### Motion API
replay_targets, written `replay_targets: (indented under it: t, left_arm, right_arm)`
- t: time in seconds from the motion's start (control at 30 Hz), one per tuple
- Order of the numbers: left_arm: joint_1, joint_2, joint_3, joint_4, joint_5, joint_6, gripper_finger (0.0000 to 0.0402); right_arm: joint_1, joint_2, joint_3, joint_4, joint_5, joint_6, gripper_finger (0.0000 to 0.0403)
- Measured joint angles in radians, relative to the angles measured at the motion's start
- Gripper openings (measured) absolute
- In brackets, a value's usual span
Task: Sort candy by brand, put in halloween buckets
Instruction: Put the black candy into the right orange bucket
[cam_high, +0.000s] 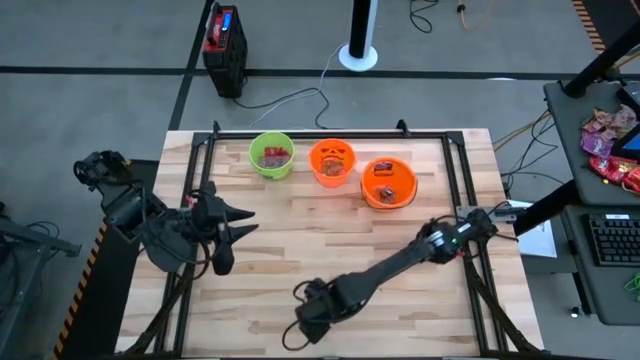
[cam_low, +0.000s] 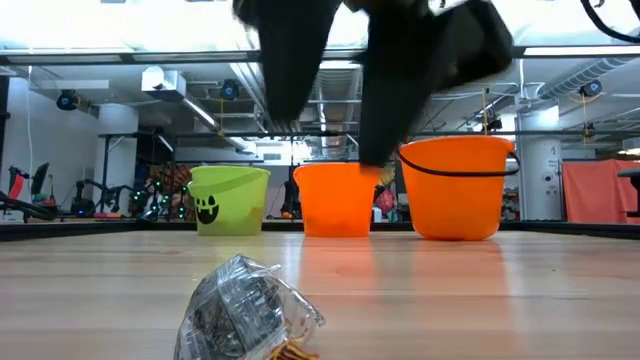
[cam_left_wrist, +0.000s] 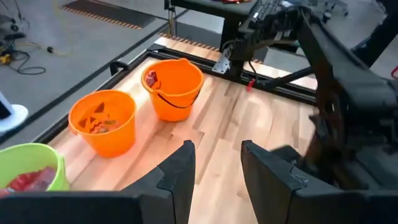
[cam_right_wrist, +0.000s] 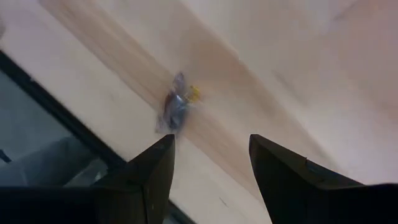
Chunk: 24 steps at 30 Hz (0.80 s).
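Note:
Three buckets stand in a row near the table's far edge: lime green (cam_high: 271, 156) with red packets inside, orange jack-o'-lantern (cam_high: 332, 162), and a wider orange one (cam_high: 388, 183) with dark pieces. One small candy in a crinkly silvery wrapper with a yellow bit (cam_right_wrist: 177, 107) (cam_low: 250, 312) lies on the wood near the near edge. My right gripper (cam_right_wrist: 211, 165) (cam_high: 306, 322) hovers open above it, apart from it, and hides it in the high view. My left gripper (cam_left_wrist: 217, 165) (cam_high: 236, 226) waits open over the table's left part, facing the buckets.
A black frame rail (cam_high: 330, 133) runs around the table. The right arm (cam_high: 400, 262) slants across the table's near right part. Off the table are a red-and-black boxy unit (cam_high: 224, 40), a heap of pink and red bags (cam_high: 608, 140) and a keyboard (cam_high: 614, 240).

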Motion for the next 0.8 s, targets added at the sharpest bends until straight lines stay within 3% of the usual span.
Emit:
replay_targets:
  t: [0.33, 0.67, 0.8]
  left_arm:
    - [-0.01, 0.0, 0.0, 0.0, 0.008, 0.011, 0.0115]
    - [-0.015, 0.0, 0.0, -0.008, 0.01, 0.011, 0.0115]
    - [-0.015, 0.0, -0.001, -0.016, 0.013, 0.011, 0.0115]
  right_arm:
    - [0.032, 0.138, 0.058, 0.093, 0.016, 0.083, 0.0199]
    - [0.014, 0.127, 0.057, 0.046, 0.124, 0.049, 0.0162]
    - [-0.009, 0.089, 0.057, 0.041, 0.096, 0.086, 0.0138]
